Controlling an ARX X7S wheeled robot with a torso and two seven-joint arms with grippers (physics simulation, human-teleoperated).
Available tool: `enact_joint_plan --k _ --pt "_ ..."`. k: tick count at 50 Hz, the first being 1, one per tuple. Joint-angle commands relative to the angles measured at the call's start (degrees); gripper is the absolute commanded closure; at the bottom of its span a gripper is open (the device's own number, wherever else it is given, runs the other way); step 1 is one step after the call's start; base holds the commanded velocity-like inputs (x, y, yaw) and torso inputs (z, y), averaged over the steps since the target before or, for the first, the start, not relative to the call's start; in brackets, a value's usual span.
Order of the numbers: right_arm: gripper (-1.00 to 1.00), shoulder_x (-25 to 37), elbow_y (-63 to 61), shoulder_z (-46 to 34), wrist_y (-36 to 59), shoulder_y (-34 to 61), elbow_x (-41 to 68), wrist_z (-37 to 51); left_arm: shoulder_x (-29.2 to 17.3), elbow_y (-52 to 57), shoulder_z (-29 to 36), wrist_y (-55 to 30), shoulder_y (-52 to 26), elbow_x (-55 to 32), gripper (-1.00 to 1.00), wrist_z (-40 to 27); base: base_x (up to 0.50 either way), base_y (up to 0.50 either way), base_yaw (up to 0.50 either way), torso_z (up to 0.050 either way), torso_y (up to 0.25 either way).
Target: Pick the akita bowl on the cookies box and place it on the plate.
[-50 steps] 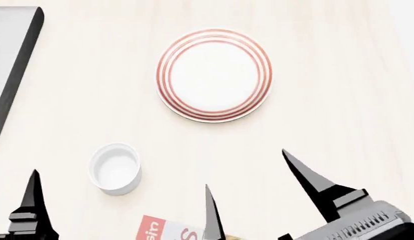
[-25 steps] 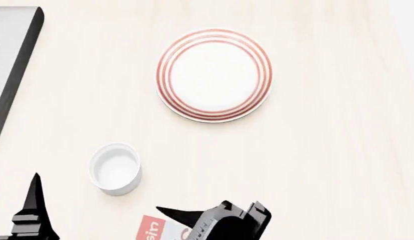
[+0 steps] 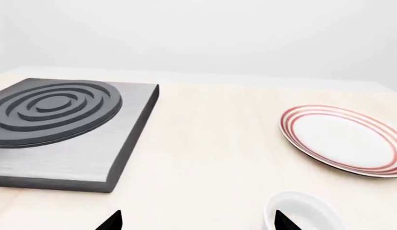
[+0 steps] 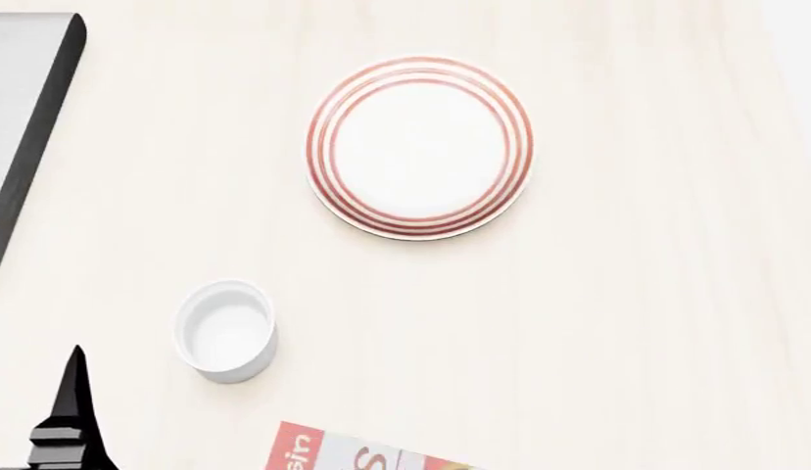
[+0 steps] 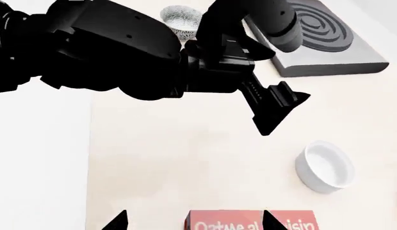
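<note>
The plate [image 4: 420,147], white with red rings, lies bare on the pale table, and the left wrist view shows the plate [image 3: 342,141] too. Only a corner of the red-and-white cookies box [image 4: 354,452] shows at the near edge of the head view. My right gripper [image 5: 193,223] hangs open just above the cookies box [image 5: 250,223], one tip over the carton and nothing between its fingers. My left gripper [image 3: 198,223] is open over bare table beside a small white cup. The akita bowl on the box is out of view.
A small white cup [image 4: 226,329] stands between box and plate. A dark stove slab [image 4: 26,117] lies at the far left. A grey-speckled bowl [image 5: 180,19] peeks from behind my left arm [image 5: 122,52], away from the box.
My right gripper has swung down and left across the box and out of the head view's bottom edge. The left finger sank slightly. Plate and cup have not moved.
</note>
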Motion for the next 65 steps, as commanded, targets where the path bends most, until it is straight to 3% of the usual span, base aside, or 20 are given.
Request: enact_joint_plan --k 1,8,19,40,65 --pt "-1.00 -12.6 0.2 -21.0 -13.7 9.1 -2.7 6.2 -0.3 0.2 0.3 -0.1 0.0 -0.1 -1.00 -0.1 0.00 0.00 0.00 0.000 0.000" --pt "-1.00 -17.1 0.1 -23.1 -14.4 8.6 -1.5 6.9 -0.4 0.0 0.6 0.0 0.0 -0.1 -1.00 -0.1 0.00 0.00 0.00 0.000 0.000" --pt "-1.00 -18.4 1.9 -23.6 -15.7 10.6 3.2 2.4 -0.6 0.1 0.7 0.0 -0.1 -0.3 -1.00 -0.2 0.00 0.00 0.00 0.000 0.000" --pt "-1.00 -25.1 8.9 -19.5 -10.7 6.3 12.5 1.9 -0.5 -2.4 1.8 1.7 0.2 0.6 -1.00 0.4 0.00 0.00 0.00 0.000 0.000" --pt "-1.00 -27.2 8.7 -16.5 -4.7 3.8 15.0 0.2 -0.8 -2.6 1.9 2.2 0.4 0.1 -1.00 0.2 0.00 0.00 0.00 0.000 0.000"
